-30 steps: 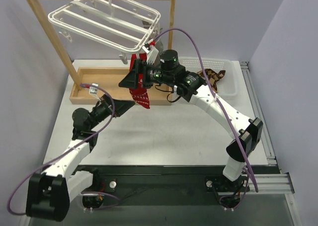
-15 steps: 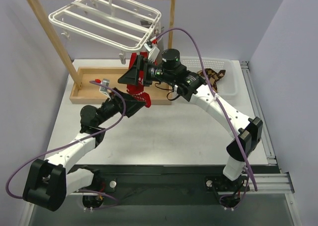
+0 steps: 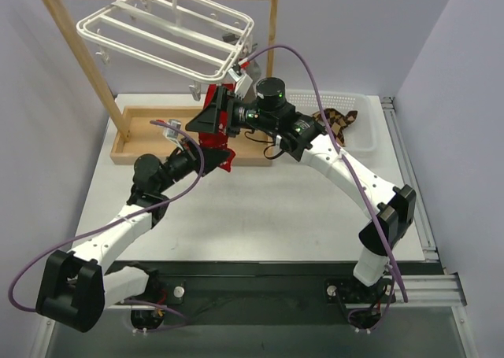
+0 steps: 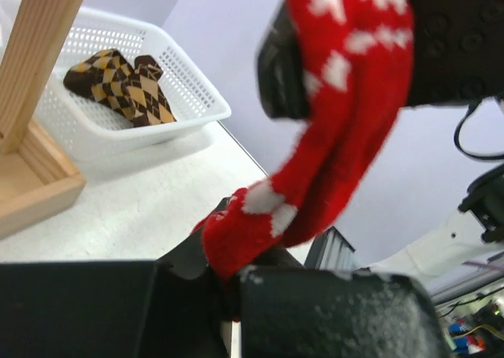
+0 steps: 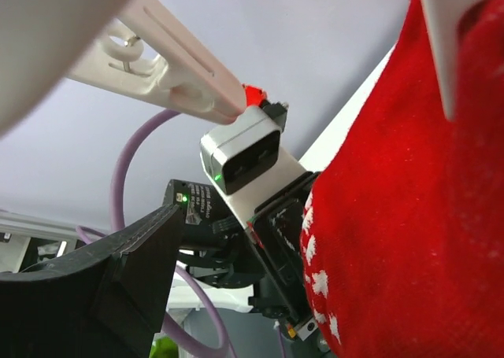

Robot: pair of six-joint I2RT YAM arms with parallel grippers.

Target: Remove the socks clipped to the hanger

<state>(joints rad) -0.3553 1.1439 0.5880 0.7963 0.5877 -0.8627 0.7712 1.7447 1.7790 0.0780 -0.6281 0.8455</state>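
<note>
A red sock with white pattern (image 3: 218, 132) hangs from a clip at the near right corner of the white hanger (image 3: 157, 31). My left gripper (image 3: 218, 160) is shut on the sock's lower end (image 4: 236, 240), and the fabric bunches between its fingers (image 4: 315, 311). My right gripper (image 3: 214, 116) stands open, its jaws wide on either side of the sock's upper part just below the clip (image 5: 445, 43). Only one of its fingers (image 5: 118, 287) shows in the right wrist view, beside the sock (image 5: 409, 216). Two argyle socks (image 3: 337, 120) lie in a basket.
The hanger hooks onto a wooden rack (image 3: 75, 55) with a wooden tray base (image 3: 146, 134). A white mesh basket (image 3: 364, 142) stands at the back right, seen also in the left wrist view as the basket (image 4: 193, 98). My right arm's camera housing (image 5: 240, 157) sits close under the hanger.
My left gripper has reached up and right to the sock's lower end and shut on it. The sock's toe is now bunched and pulled slightly. My right gripper has hardly moved.
</note>
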